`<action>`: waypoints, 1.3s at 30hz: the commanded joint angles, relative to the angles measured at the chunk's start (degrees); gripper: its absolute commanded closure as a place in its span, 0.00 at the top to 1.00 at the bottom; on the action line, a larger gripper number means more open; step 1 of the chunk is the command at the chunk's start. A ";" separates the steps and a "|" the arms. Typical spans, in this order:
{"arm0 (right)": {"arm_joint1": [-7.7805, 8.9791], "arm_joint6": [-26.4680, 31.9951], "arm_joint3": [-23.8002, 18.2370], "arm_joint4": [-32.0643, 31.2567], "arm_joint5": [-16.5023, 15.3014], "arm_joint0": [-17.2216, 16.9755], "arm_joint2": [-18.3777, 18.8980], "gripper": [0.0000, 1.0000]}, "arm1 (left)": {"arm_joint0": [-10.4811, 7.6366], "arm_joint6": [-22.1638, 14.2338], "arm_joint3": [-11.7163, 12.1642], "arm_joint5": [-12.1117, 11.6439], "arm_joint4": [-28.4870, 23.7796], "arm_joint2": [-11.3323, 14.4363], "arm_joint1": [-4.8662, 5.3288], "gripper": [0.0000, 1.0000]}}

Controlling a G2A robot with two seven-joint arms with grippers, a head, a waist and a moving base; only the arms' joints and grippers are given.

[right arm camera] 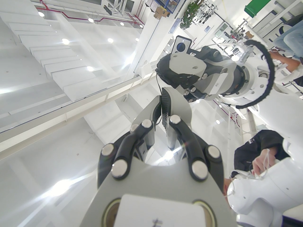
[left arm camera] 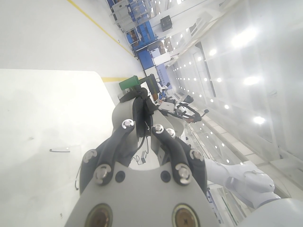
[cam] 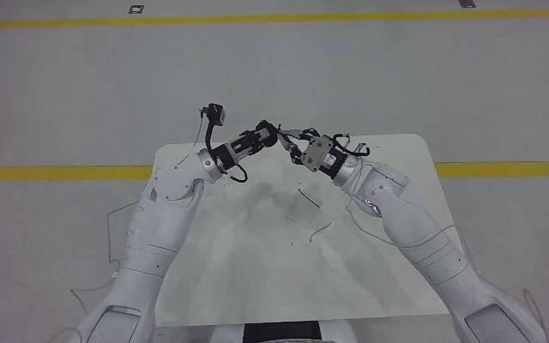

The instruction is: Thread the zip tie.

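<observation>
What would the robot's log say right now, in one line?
left claw: shut on zip tie | right claw: shut on zip tie | claws: close together above table | loose ties: on table

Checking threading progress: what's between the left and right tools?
A thin black zip tie bridges the left tool and right tool, clearest in the right wrist view.

No lettering, label or number here is clear enough to read

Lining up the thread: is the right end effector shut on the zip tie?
Shut: right end effector fingers meet, pinching the thin black zip tie.
</observation>
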 commanded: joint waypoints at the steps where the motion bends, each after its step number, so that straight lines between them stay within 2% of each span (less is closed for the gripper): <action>1: 0.00 0.00 0.00 0.00 0.00 0.00 0.00 0.00 | 0.05 -0.14 -0.14 0.00 0.05 -0.13 -0.04 0.00; 10: 0.00 0.00 0.00 0.00 0.00 0.00 0.00 0.00 | 0.36 -0.84 -1.01 0.00 1.09 -0.65 -0.17 0.00; 16: 0.00 0.00 0.00 0.00 0.00 0.00 0.00 0.00 | 0.58 0.35 -1.80 0.00 3.32 -0.44 -0.15 0.00; 23: 0.00 0.00 0.00 0.00 0.00 0.00 0.00 0.00 | 0.85 1.33 -2.96 0.00 3.63 0.00 -0.13 0.00; 39: 0.00 0.00 0.00 0.00 0.00 0.00 0.00 0.00 | 1.18 1.42 -3.43 0.00 3.75 -0.24 0.18 0.00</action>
